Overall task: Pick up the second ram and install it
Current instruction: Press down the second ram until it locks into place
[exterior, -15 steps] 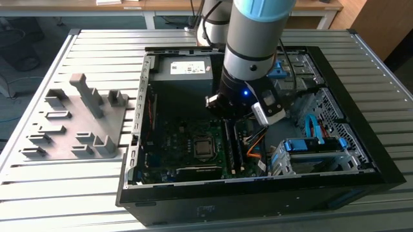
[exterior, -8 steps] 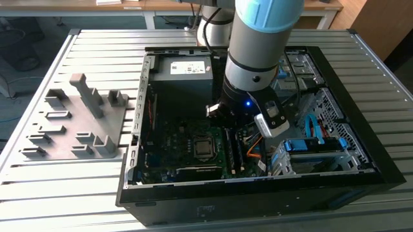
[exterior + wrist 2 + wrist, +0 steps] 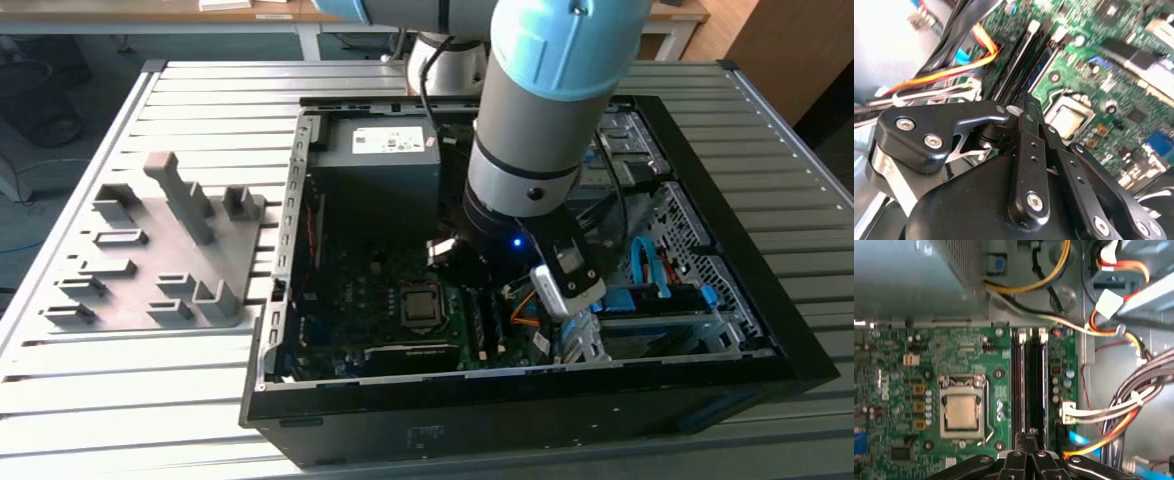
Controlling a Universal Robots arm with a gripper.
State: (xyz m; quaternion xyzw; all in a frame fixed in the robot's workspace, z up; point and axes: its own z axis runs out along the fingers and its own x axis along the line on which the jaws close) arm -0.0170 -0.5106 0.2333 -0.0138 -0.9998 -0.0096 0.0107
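The end effector [image 3: 1026, 437] is seen closed, nothing visibly gripped, over the near end of the memory slots [image 3: 1029, 385]; their long axis runs straight away from it, just beside the processor [image 3: 961, 411].

second ram [image 3: 1043, 382], thin long dark stick standing on edge in a black slot, running parallel just beside the neighbouring slot, near the silver processor

A slatted metal table [image 3: 120, 395] beside wooden furniture [image 3: 781, 50].

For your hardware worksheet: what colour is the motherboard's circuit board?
Green; the motherboard shows best in the first wrist view.
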